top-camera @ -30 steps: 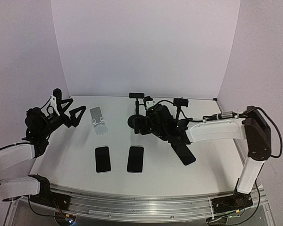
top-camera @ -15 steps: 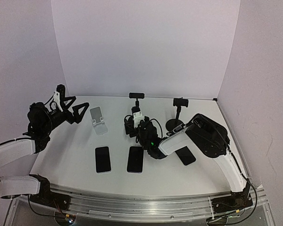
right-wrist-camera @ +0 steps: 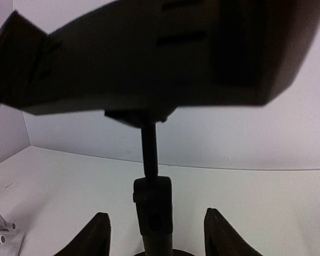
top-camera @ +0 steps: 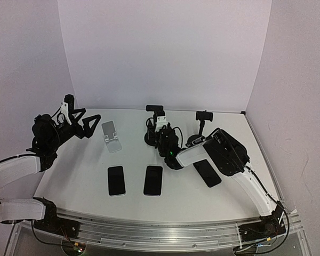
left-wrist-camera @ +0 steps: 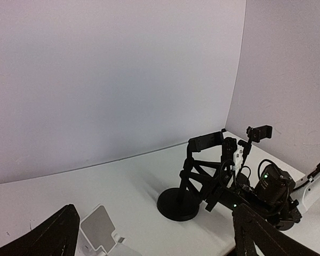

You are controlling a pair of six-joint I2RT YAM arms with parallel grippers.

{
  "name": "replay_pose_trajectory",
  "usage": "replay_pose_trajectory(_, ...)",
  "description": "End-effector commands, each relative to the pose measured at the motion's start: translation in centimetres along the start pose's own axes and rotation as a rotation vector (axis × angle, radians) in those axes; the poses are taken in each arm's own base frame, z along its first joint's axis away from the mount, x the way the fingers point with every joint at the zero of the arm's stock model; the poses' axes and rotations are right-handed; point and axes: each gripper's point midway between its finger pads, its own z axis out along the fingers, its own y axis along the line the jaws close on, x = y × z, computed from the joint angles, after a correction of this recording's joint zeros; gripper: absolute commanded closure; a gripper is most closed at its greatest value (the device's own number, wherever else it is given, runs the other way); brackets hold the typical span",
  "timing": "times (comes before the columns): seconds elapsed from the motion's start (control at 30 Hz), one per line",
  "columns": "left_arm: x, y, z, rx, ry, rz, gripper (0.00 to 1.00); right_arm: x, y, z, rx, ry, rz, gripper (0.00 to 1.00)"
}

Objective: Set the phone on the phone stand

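The matte white table (top-camera: 74, 176) is carrying everything. The right arm (top-camera: 232, 160), in white shells with black joints, is reaching across to a black stand (right-wrist-camera: 151, 205): a thin post on a round base with a clamp head on top. The right gripper (right-wrist-camera: 157, 226) is sitting partly open around that post, one of its fingers (right-wrist-camera: 98, 237) on each side, apart from it and holding nothing. The left gripper (top-camera: 90, 117) is hanging wide open and empty beside the white stand (top-camera: 111, 137), a small folded easel of smooth sheet.

The phones, flat glossy black slabs with rounded corners, are all lying on the table: the left phone (top-camera: 116, 180) and the middle phone (top-camera: 153, 180) side by side near the front, the right phone (top-camera: 208, 173) partly under the right forearm.

Risk, as I am judging it: fingers closing on so slim a post could be tipping or dragging the stand on its base, and the low forearm could be nudging the right phone.
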Motion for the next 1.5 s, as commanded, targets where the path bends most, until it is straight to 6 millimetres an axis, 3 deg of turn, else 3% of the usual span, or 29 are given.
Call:
replay_pose_trajectory(0.0,-2.3,0.5,0.8,-0.023,-0.041,0.036,0.00,-0.8,0.9,1.0,-0.031,-0.062,0.039,0.51)
replay_pose_trajectory(0.1,-2.2,0.6,0.9,-0.028,-0.038,0.039,0.00,-1.0,1.2,1.3,-0.042,-0.070,0.011,0.66)
replay_pose_trajectory(0.4,-2.1,0.6,0.7,-0.033,-0.036,0.049,0.00,-0.7,1.8,0.4,-0.083,-0.047,-0.020,0.92)
replay_pose_trajectory(0.6,-1.8,0.5,0.6,-0.027,-0.032,0.036,0.00,-1.4,3.5,-2.6,-0.115,-0.021,-0.031,0.96)
replay_pose_trajectory(0.73,-1.7,0.4,0.4,-0.025,-0.032,0.026,0.00,-1.5,3.8,-4.8,-0.108,0.005,-0.009,0.96)
replay_pose_trajectory(0.83,-1.6,0.3,0.3,-0.019,-0.030,0.022,0.00,-1.1,3.8,-5.4,-0.099,0.018,-0.009,0.94)
replay_pose_trajectory(0.9,-1.5,0.2,0.2,-0.015,-0.030,0.019,0.01,-1.0,3.8,-5.5,-0.089,0.019,-0.009,0.90)
replay_pose_trajectory(0.97,-1.5,0.1,0.2,-0.011,-0.030,0.013,0.01,-1.0,3.9,-5.7,-0.089,0.020,-0.004,0.78)
replay_pose_trajectory(1.13,-1.6,0.1,0.1,-0.013,-0.033,0.009,0.00,-1.4,4.0,-6.2,-0.093,0.024,0.007,0.38)
replay_pose_trajectory(1.27,-1.8,-0.1,-0.1,-0.005,-0.039,0.008,0.00,-2.8,4.5,-7.5,-0.122,0.026,0.020,0.30)
replay_pose_trajectory(1.4,-1.9,-0.1,-0.2,-0.009,-0.034,-0.006,0.00,-5.3,6.5,-10.6,-0.184,0.070,-0.020,0.21)
replay_pose_trajectory(1.47,-2.0,0.2,-0.2,-0.030,-0.022,-0.048,0.00,-5.1,7.0,-12.0,-0.195,0.193,-0.072,0.10)
